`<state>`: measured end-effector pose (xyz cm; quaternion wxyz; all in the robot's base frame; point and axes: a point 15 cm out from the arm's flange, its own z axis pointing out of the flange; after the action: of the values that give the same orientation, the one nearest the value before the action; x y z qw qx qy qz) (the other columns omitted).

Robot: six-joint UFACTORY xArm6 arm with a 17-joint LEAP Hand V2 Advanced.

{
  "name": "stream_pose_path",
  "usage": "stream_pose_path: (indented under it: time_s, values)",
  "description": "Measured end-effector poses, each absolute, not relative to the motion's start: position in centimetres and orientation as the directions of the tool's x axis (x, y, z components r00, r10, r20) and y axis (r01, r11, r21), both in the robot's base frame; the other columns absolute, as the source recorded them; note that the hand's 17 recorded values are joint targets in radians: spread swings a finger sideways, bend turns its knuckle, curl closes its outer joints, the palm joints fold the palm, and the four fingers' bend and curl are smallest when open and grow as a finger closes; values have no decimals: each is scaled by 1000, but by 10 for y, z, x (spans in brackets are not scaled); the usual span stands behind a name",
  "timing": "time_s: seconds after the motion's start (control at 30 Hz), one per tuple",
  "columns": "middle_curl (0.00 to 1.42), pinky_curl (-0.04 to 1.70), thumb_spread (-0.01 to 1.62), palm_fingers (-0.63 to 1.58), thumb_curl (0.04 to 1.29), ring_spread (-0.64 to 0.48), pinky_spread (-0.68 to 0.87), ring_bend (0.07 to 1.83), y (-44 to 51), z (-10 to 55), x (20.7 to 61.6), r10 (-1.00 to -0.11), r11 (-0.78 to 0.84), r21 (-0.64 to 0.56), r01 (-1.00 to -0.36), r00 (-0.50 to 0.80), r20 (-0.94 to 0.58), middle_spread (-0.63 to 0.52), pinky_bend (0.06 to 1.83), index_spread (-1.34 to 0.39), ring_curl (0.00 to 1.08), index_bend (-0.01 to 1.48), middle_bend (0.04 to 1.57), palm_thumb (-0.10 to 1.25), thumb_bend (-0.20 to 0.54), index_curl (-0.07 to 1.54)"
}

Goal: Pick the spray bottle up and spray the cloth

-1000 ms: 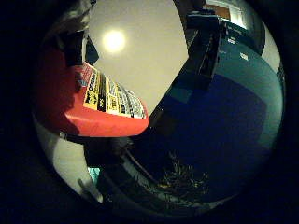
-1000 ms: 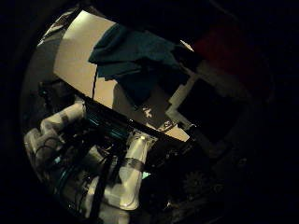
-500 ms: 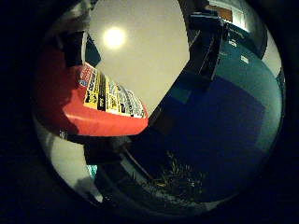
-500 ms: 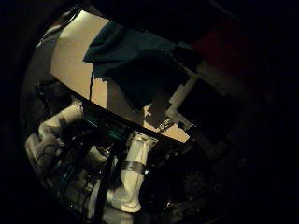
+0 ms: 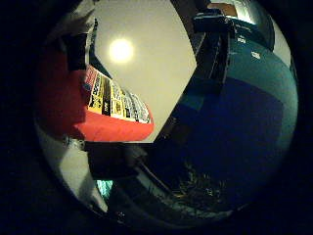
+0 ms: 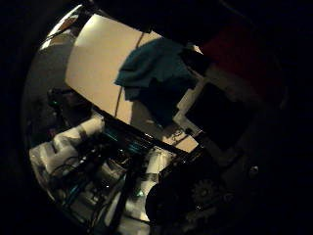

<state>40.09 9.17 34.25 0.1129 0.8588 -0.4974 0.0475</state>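
Observation:
The red spray bottle [image 5: 68, 105] with a yellow and white label [image 5: 115, 100] lies close against my palm and fills much of the little finger side view. A dark finger [image 5: 76, 49] crosses its body. My hand [image 6: 220, 117] is shut on it, with white and black finger parts beside the bottle's red side in the thumb side view. The teal cloth [image 6: 154, 73] lies crumpled on the pale table [image 6: 93, 63], well away from the palm.
A round reflection of a light shines on the pale table past the bottle. A large blue panel [image 5: 244, 127] stands to one side, with a dark upright post [image 5: 212, 54] before it. White arm parts [image 6: 73, 144] and dark gear sit beyond the table's edge.
Both views have shifted, so the hand has turned while holding the bottle. The cloth now sits nearer the middle of the thumb side view. The bottle stays against the palm.

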Motion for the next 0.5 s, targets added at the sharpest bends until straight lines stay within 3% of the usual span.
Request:
stream_pose_path:
  time_s: [0.27, 0.5]
  values:
    - [610, 1010, 933, 1200, 749, -164, -222, 1456, 167, 357, 387, -855, -518, 32, -855, 517, -35, -72, 1104, -171, 613, 1205, 1376, 1049, -13, 670]
    - [607, 1011, 931, 1199, 751, -164, -224, 1457, 233, 399, 399, -807, -493, -222, -841, 538, -244, -71, 1105, -171, 614, 1205, 1373, 1066, -12, 670]
